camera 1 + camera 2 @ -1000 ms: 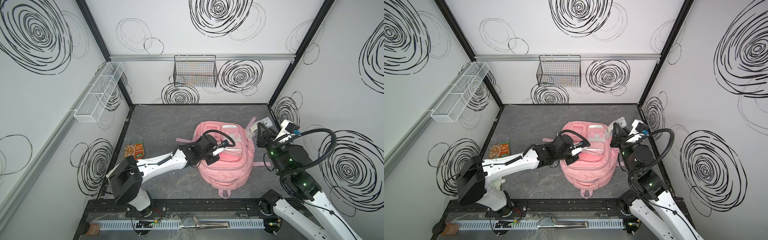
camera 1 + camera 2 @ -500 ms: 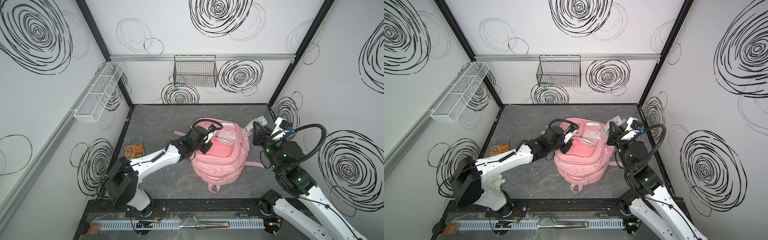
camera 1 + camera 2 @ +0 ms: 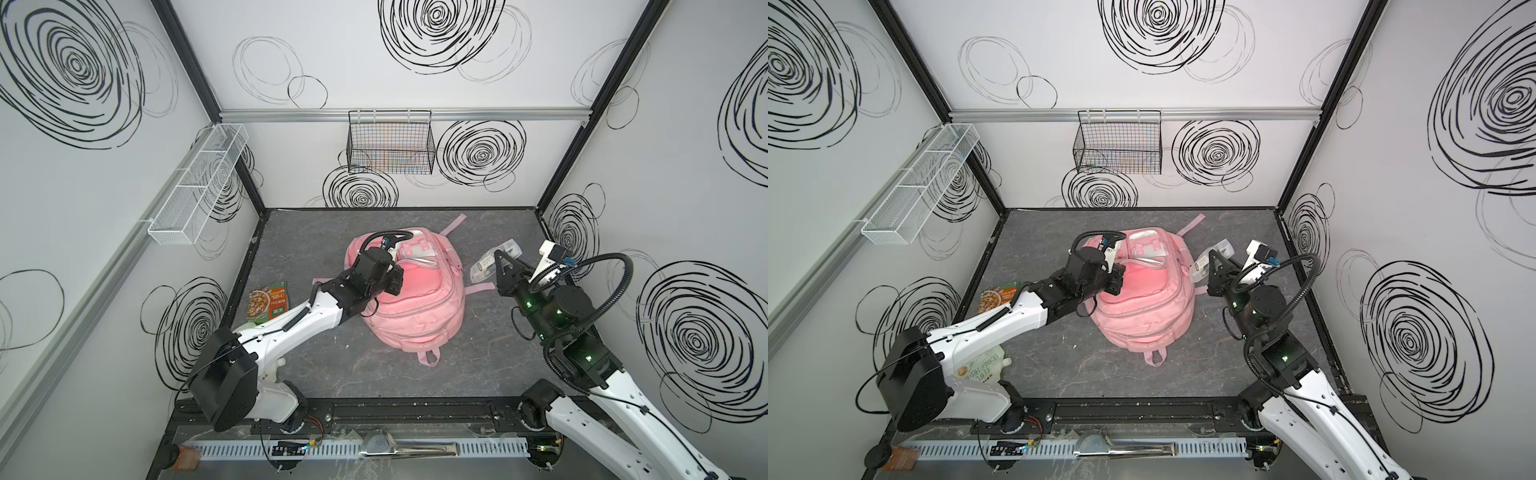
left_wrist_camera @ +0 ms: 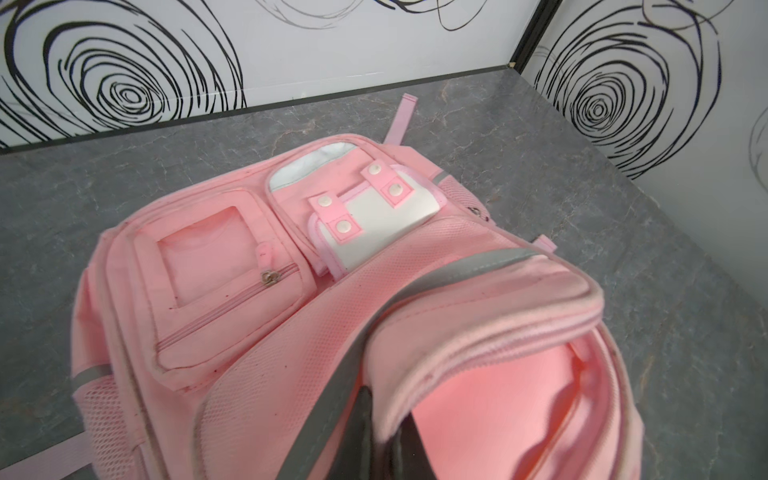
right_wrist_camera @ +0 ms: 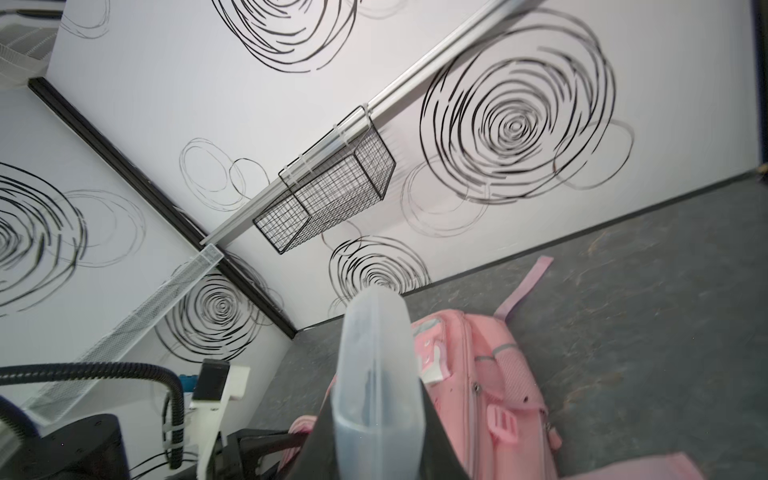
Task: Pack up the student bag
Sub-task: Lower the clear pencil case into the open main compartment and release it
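Observation:
The student bag (image 3: 419, 307) (image 3: 1142, 309) is a pink backpack lying front-up mid-floor, top loop toward the near edge, its main opening gaping. My left gripper (image 3: 395, 283) (image 3: 1116, 283) (image 4: 386, 434) is shut on the pink rim of that opening (image 4: 478, 328), holding the edge up. Front pockets and the white snap flap (image 4: 374, 220) show beyond it. My right gripper (image 3: 500, 262) (image 3: 1216, 259) (image 5: 376, 419) hovers just right of the bag, shut on a translucent plastic case (image 3: 484, 270) (image 5: 376, 353) that sticks out past its fingertips.
A green and orange snack packet (image 3: 269, 305) (image 3: 994, 297) lies on the floor at the left, beside the left arm. A printed white pouch (image 3: 982, 368) sits under that arm's base. A black wire basket (image 3: 390, 143) hangs on the back wall, a white mesh shelf (image 3: 199, 187) on the left wall.
The left gripper has dragged the bag by its rim to the left and toward the back wall. The right gripper, still holding the case, has shifted slightly left.

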